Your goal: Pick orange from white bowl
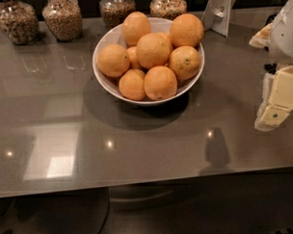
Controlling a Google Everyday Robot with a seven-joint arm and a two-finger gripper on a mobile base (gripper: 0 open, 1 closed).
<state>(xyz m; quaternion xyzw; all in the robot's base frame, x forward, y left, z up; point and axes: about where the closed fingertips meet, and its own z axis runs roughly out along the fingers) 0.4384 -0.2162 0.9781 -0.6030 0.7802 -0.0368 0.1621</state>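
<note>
The wide white bowl point(106, 77) stands on the grey counter, back centre, heaped with several oranges. A large, smooth, bright orange point(186, 30) sits at the bowl's back right, on top of the pile. Another big one point(153, 50) lies in the middle. A smaller orange with a dark stem spot point(184, 62) sits at the right rim. My gripper point(274, 112), cream-coloured, hangs at the right edge of the view, well right of the bowl and high above the counter. It holds nothing I can see.
Several glass jars of grain point(62, 17) line the back edge of the counter. A white stand point(220, 10) leans behind the bowl at the back right. The counter's front edge point(139, 184) runs across the lower part of the view.
</note>
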